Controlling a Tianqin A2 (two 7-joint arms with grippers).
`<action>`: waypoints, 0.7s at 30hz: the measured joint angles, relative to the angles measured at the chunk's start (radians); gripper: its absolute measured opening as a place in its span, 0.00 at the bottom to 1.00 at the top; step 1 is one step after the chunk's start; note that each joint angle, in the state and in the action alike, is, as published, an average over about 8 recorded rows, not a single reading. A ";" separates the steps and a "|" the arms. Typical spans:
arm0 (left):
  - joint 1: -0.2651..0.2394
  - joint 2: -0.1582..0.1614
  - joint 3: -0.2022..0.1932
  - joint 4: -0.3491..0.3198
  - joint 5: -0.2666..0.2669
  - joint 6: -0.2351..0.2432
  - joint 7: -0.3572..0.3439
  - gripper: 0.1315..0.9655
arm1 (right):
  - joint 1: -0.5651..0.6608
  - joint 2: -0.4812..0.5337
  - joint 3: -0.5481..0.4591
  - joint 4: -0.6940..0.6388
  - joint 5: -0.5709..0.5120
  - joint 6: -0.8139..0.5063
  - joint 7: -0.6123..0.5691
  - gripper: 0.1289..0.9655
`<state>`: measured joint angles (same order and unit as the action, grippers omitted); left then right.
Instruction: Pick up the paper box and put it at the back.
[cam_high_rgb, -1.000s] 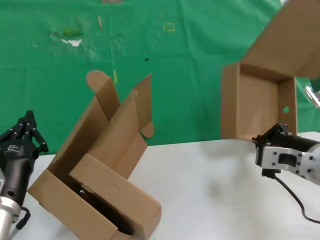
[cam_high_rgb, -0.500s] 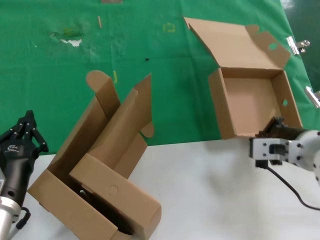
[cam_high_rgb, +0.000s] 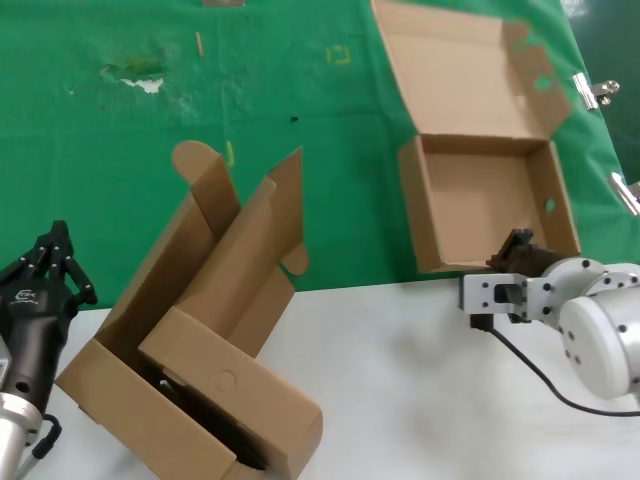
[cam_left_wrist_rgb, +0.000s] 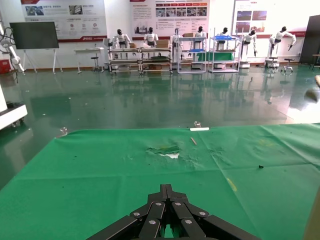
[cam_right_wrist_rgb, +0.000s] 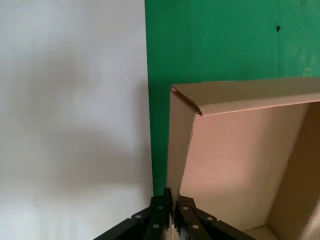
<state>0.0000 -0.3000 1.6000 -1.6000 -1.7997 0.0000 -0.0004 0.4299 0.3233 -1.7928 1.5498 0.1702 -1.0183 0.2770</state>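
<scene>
Two grippers show: the right gripper (cam_high_rgb: 517, 243), at four o'clock in the head view, pinches the near wall of the paper box (cam_high_rgb: 487, 195), which lies lid-open on the green cloth (cam_high_rgb: 120, 170) at two o'clock. At eight o'clock the left gripper (cam_high_rgb: 55, 258) idles, fingers pressed together, beside the larger brown box (cam_high_rgb: 195, 300) on the white table (cam_high_rgb: 420, 400), with the long carton (cam_high_rgb: 232, 400) inside it.

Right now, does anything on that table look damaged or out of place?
Yes. The green cloth has a torn patch near the far left, showing white. The larger brown box leans askew with a long carton jammed inside. The right end effector pinches the paper box by its near wall.
</scene>
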 joint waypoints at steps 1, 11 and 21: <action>0.000 0.000 0.000 0.000 0.000 0.000 0.000 0.01 | 0.003 -0.007 -0.003 -0.011 -0.007 0.005 0.003 0.02; 0.000 0.000 0.000 0.000 0.000 0.000 0.000 0.01 | 0.025 -0.102 -0.025 -0.101 -0.089 0.113 0.012 0.09; 0.000 0.000 0.000 0.000 0.000 0.000 0.000 0.01 | 0.024 -0.142 -0.018 -0.100 -0.081 0.146 -0.010 0.25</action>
<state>0.0000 -0.3000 1.6000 -1.6000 -1.7997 0.0000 -0.0004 0.4541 0.1814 -1.8111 1.4493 0.0890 -0.8727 0.2671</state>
